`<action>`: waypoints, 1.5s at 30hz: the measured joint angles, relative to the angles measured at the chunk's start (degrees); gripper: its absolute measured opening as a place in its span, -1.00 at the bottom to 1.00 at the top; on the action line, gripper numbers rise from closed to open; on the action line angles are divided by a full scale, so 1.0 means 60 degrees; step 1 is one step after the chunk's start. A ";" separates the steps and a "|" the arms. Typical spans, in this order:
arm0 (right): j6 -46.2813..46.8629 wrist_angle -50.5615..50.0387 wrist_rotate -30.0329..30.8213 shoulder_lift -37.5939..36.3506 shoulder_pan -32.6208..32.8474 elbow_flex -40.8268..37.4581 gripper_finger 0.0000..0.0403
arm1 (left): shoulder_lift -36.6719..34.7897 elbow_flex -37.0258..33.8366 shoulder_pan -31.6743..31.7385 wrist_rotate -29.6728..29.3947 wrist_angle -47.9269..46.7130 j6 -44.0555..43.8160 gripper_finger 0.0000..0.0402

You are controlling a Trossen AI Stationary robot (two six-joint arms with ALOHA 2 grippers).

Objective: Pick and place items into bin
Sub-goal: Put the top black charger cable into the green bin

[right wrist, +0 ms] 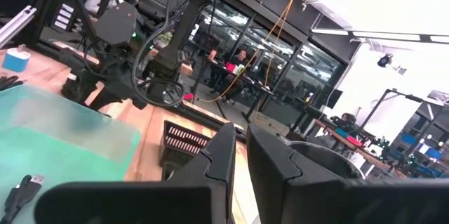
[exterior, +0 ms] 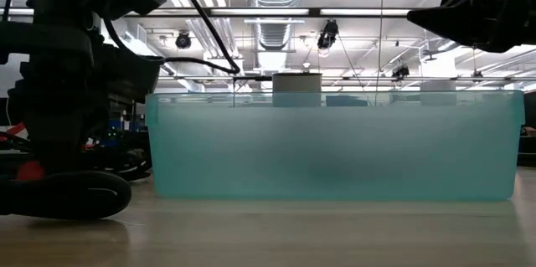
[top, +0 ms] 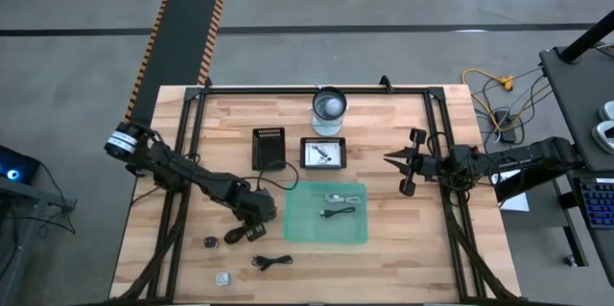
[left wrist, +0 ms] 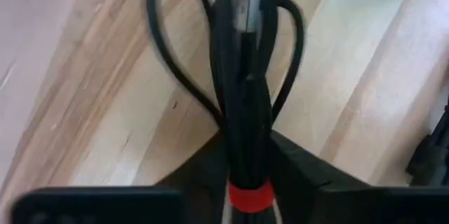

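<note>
Fingers of the left gripper [left wrist: 249,182] are pinching a looped black cable [left wrist: 242,62] at its bundled middle, just above a red band, with the loops standing out over bare wood. In the high view the left gripper [top: 251,218] is sitting low over the table [top: 403,248], just beside the near-left corner of the teal bin [top: 360,232], not yet over it. To do this step well, the load is wanting a lift high enough for the dangling loops to clear the bin wall, then a short carry sideways over the open floor of the bin before letting go; a drag across the rim is risking a snag. Two cables [top: 338,205] are already lying inside the bin. Still out on the table are another coiled black cable [top: 272,262], a small dark piece [top: 210,243] and a small whitish piece [top: 223,278], all near the front-left. Behind the bin are standing a black ribbed block [top: 269,148], a small framed tray [top: 323,153] and a pale grey bucket; none is blocking the short path. The right gripper [top: 405,160] is waiting above the table's right side, well apart from the bin, fingers nearly together and holding nothing.
</note>
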 joint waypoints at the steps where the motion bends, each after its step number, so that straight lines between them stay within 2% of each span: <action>1: 0.0000 -0.0004 0.0000 0.0000 0.0000 0.0000 -0.87 | 0.0000 0.0000 0.0000 0.0079 0.0022 0.0054 -0.74; 3: 0.0000 -0.0045 -0.0002 -0.0002 0.0000 0.0000 -0.87 | -0.0038 0.0000 0.0002 0.0274 0.0030 0.0076 -0.88; 10: -0.0004 -0.0275 -0.0004 0.0000 0.0000 0.0003 -0.87 | -0.0627 0.0107 -0.0007 0.0448 -0.0542 0.0116 -0.85; 17: -0.0076 -0.0259 -0.0017 0.0000 0.0000 0.0002 -0.87 | -0.1685 0.1216 0.0043 -0.0637 -0.2463 0.0593 -0.87; 19: -0.0100 -0.0255 -0.0017 0.0000 0.0000 0.0002 -0.87 | -0.1996 0.1624 0.0036 -0.1239 -0.2609 0.0868 -0.87; 22: -0.0175 -0.0251 -0.0018 0.0000 0.0000 0.0000 -0.87 | -0.2191 0.2263 0.0047 -0.2464 -0.2033 0.2030 -0.87; 24: -0.0171 -0.0251 -0.0015 0.0000 -0.0004 0.0000 -0.87 | -0.2217 0.2573 0.0058 -0.2970 -0.1233 0.3471 -0.87; 30: -0.0171 -0.0248 -0.0015 0.0000 0.0000 0.0003 -0.87 | -0.1786 0.2790 0.0133 -0.2942 0.2623 0.8021 -0.87; 33: -0.0196 -0.0255 -0.0015 0.0003 0.0000 0.0004 -0.87 | -0.1315 0.2786 0.0286 -0.2914 0.3246 0.9322 -0.87; 41: -0.0208 -0.0264 -0.0011 0.0011 -0.0004 0.0002 -0.87 | 0.0301 0.2841 0.1219 -0.2900 0.3774 0.9701 -0.87; 45: -0.0208 -0.0268 -0.0011 0.0007 -0.0004 0.0002 -0.87 | 0.0759 0.3151 0.1598 -0.2352 0.3748 0.9521 -0.87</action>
